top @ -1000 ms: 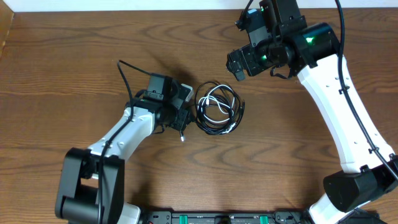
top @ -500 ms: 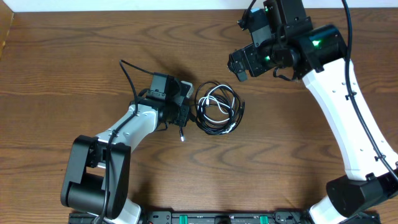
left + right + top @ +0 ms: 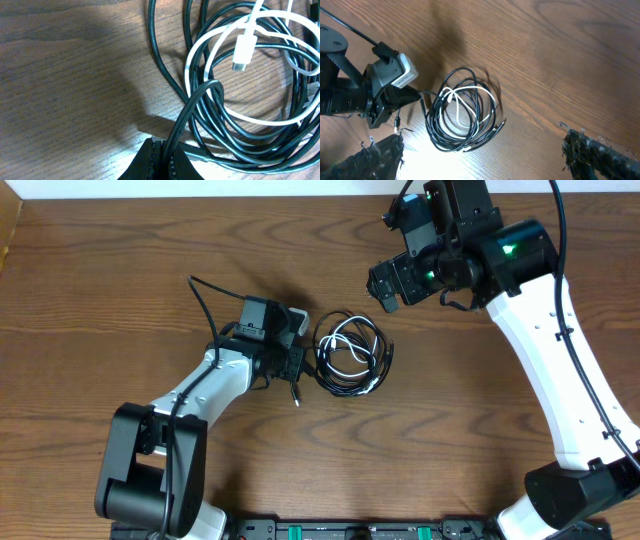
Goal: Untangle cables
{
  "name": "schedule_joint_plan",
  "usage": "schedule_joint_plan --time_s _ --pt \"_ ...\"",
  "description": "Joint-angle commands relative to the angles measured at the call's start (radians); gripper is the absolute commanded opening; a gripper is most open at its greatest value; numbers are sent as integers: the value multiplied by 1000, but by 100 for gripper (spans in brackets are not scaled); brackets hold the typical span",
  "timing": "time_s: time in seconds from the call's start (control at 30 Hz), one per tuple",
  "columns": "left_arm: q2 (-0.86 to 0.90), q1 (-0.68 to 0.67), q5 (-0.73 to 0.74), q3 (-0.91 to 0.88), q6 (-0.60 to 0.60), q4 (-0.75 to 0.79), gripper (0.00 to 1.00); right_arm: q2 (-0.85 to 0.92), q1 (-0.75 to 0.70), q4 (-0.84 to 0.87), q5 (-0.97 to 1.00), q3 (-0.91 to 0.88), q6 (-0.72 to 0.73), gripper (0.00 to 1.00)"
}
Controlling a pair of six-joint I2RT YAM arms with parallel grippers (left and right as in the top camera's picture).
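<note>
The cables lie as one coiled bundle on the wooden table: a long black cable (image 3: 345, 391) wound in several loops, with a shorter white cable (image 3: 345, 340) threaded through it. My left gripper (image 3: 307, 361) sits at the coil's left edge, shut on one strand of the black cable (image 3: 200, 92) that arches up out of its jaws (image 3: 164, 157). The white cable's plug (image 3: 245, 50) rests inside the loops. A loose black plug end (image 3: 294, 395) lies just below the left gripper. My right gripper (image 3: 386, 286) hovers above and to the right of the coil (image 3: 440, 140), open and holding nothing (image 3: 490, 160).
The left arm's thick black lead (image 3: 200, 300) arcs over the table behind its wrist. The table's far edge meets a white wall (image 3: 200, 188). The arm bases (image 3: 330, 530) stand along the front edge.
My left gripper's jaws have come together on the black strand at the coil's left side. The loose plug end below it shifted slightly. The right arm has barely moved.
</note>
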Motion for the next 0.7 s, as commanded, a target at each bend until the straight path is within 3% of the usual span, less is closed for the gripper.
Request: schedule_joint_plan --time_s 0.0,0.27,0.4,0.67 --pt "-38 6 -2 28 -12 -7 8 -22 -3 0 -6 -1 -13 99" --pt "-158 13 -2 38 -17 -16 8 -22 -3 0 -6 -1 -13 99" --pt "-242 56 -1 61 -77 -31 8 -21 -3 -8 -6 -1 -13 99" --pt "-312 74 37 250 -84 -211 8 -19 6 -24 -8 -46 -28 99"
